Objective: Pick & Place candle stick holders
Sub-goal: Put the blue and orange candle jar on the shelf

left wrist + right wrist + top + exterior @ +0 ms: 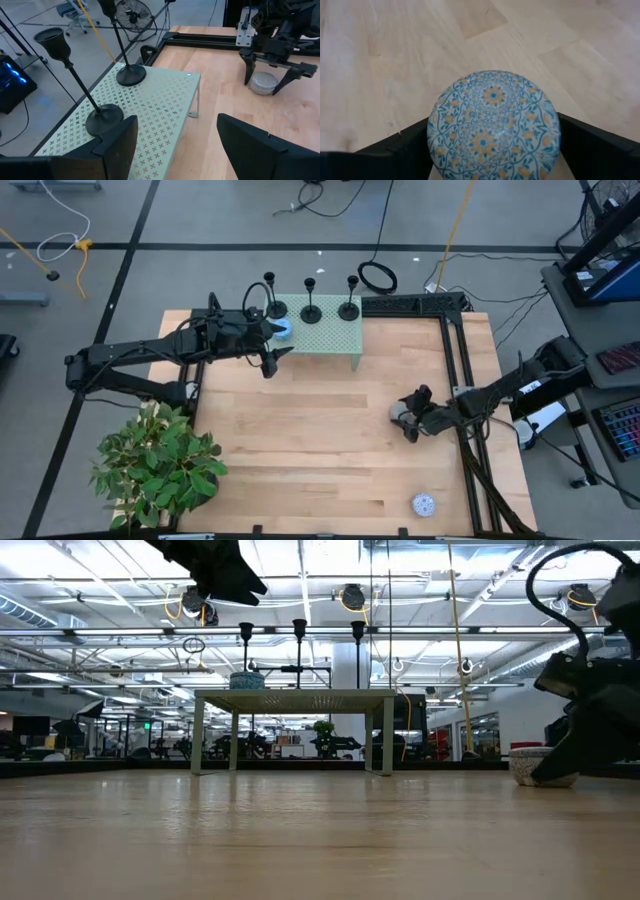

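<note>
Three black candle stick holders (273,308) (312,310) (349,308) stand upright on their round bases on a pale green perforated stand (330,338) at the table's far middle. Two of them show in the left wrist view (102,117) (131,75). My left gripper (272,348) is open and empty, above the stand's left end (175,131). My right gripper (408,422) is open and low over the table at the right. Its fingers stand on either side of a round blue-and-yellow patterned dome (492,125) that rests on the wood. My right gripper's fingers (600,150) stand close on both sides of the patterned dome (547,130), coming down at it from above. I cannot tell whether they touch it. The dome rests on the table.
A small blue thing (283,330) sits on the stand's left end. A second patterned ball (423,504) lies near the table's front right. A potted plant (155,465) stands at the front left. A black frame rail (455,360) runs along the right side. Bare wood (310,440) lies in the middle.
</note>
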`<state>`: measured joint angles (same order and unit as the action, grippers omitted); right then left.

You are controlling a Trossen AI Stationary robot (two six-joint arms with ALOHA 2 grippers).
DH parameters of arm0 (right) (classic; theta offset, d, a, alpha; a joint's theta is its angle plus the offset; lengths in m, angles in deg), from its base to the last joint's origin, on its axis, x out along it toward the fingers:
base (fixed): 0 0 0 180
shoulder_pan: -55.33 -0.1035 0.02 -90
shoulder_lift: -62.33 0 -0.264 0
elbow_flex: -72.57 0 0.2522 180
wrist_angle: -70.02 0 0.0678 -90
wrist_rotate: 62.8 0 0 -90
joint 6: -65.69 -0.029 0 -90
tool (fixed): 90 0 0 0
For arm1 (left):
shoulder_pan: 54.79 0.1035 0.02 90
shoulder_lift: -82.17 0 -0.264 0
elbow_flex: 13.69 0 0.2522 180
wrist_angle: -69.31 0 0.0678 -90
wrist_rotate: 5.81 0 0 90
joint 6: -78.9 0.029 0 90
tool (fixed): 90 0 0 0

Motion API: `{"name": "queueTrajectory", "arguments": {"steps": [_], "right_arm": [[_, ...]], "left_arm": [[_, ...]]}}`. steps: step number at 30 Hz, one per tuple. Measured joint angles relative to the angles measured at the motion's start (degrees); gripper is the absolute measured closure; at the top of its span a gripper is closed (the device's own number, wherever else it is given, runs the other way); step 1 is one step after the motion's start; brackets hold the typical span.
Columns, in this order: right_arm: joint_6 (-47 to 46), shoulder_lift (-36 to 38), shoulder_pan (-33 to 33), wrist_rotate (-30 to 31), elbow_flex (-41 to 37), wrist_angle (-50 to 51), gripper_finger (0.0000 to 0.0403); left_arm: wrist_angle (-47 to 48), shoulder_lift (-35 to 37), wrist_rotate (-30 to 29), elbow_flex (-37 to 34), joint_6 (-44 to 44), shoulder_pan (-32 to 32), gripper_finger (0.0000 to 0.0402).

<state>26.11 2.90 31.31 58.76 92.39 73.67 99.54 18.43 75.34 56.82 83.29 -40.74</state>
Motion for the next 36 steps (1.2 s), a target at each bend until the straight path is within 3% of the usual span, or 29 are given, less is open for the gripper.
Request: {"name": "queueTrajectory", "arguments": {"steps": [7, 11, 15, 20, 23, 26, 31, 36], "right_arm": [[-2.2, -0.1, 0.1, 0.6, -3.0, -4.4, 0.0111], [1.8, -0.1, 0.3, 2.7, -2.5, -13.2, 0.0112], [14.8, -0.1, 2.7, 8.9, -0.7, -26.0, 0.0110], [35.1, -0.4, 9.2, 8.7, 5.9, -44.3, 0.0109], [42.5, -1.4, 14.0, 6.1, 11.8, -42.7, 0.0109], [43.0, -4.8, 18.8, 1.1, 18.3, -36.7, 0.0109], [43.4, -15.5, 25.8, -5.9, 29.2, -30.8, 0.0109], [43.7, -26.7, 31.6, -6.7, 38.5, -30.1, 0.0109]], "left_arm": [[-0.1, 0.0, 0.0, 0.0, 0.0, 0.0, 0.0128], [-0.1, 0.0, 0.0, 0.0, 0.2, 0.0, 0.0128], [-0.6, 0.0, 0.0, 0.0, 0.2, 0.0, 0.0128], [-1.2, 0.0, -0.1, 0.0, 0.3, 0.0, 0.0128], [-1.8, 0.0, -0.1, 0.0, 0.3, 0.0, 0.0128], [-2.3, 0.0, -0.1, 0.0, 0.4, 0.0, 0.0128], [-2.9, 0.0, -0.1, 0.0, 0.4, 0.0, 0.0128], [-3.0, 0.0, -0.1, 0.0, 0.4, 0.0, 0.0128]]}}
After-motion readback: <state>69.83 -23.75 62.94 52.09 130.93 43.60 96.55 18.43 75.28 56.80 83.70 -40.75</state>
